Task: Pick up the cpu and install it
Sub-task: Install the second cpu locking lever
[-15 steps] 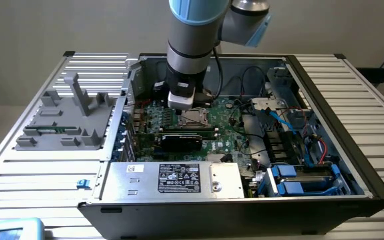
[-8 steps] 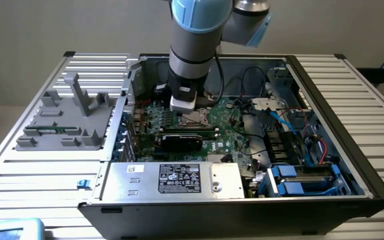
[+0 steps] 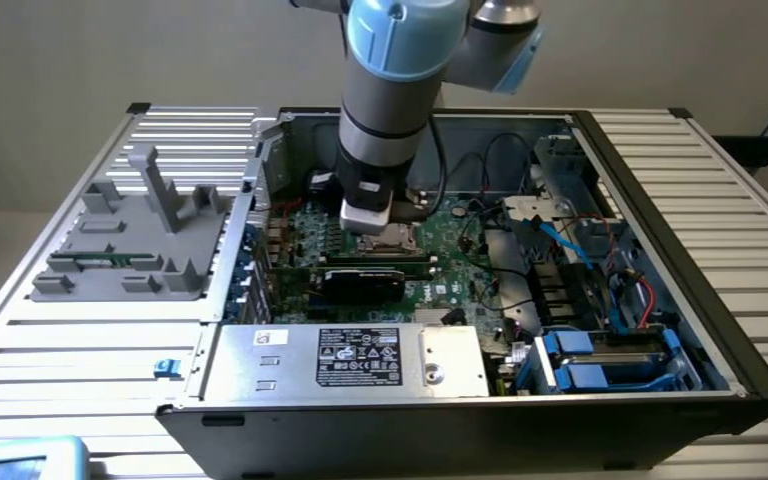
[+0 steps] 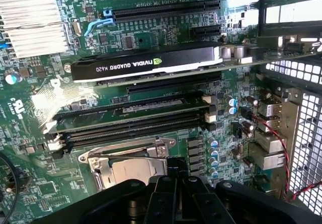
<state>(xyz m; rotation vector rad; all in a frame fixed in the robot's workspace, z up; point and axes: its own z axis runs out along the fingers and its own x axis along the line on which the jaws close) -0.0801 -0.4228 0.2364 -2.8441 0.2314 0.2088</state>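
The cpu (image 4: 132,172) shows as a flat, silvery-grey metal plate lying level within the socket (image 4: 100,159), mid-board and toward the far side of the open case. Its edge nearest the gripper (image 4: 176,167) is hidden beneath it. Whether it is fully seated or held cannot be told.

An open computer case (image 3: 678,330) holds a green motherboard (image 3: 458,270) with a black graphics card (image 4: 146,65); a grey tray (image 3: 131,250) lies beside it.
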